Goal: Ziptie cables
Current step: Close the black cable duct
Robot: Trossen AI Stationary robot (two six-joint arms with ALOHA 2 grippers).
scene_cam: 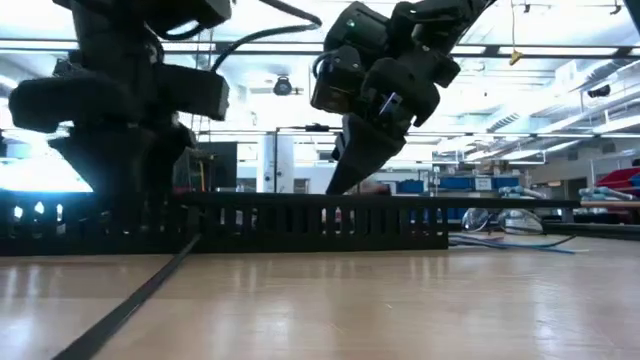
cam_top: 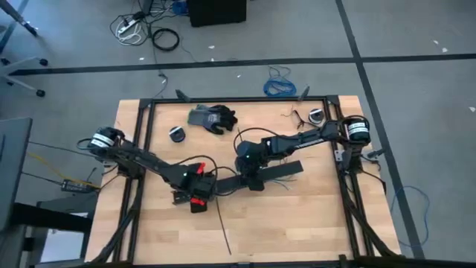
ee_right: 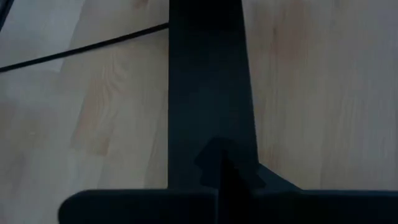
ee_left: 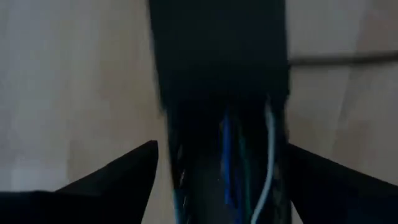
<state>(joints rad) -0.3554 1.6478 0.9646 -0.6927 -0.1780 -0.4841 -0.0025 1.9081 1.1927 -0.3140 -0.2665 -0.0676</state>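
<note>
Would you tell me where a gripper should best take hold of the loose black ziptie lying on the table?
Probably at the ziptie's near end, from straight above, fingers straddling its width: it lies flat and thin on the table, and that end sits clear of both arms.

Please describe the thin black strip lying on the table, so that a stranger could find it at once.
Start at the left gripper in the middle of the wooden table. The ziptie runs from there toward the table's near edge. It is straight and hair-thin, unlike the wide slotted duct beside it.
</note>
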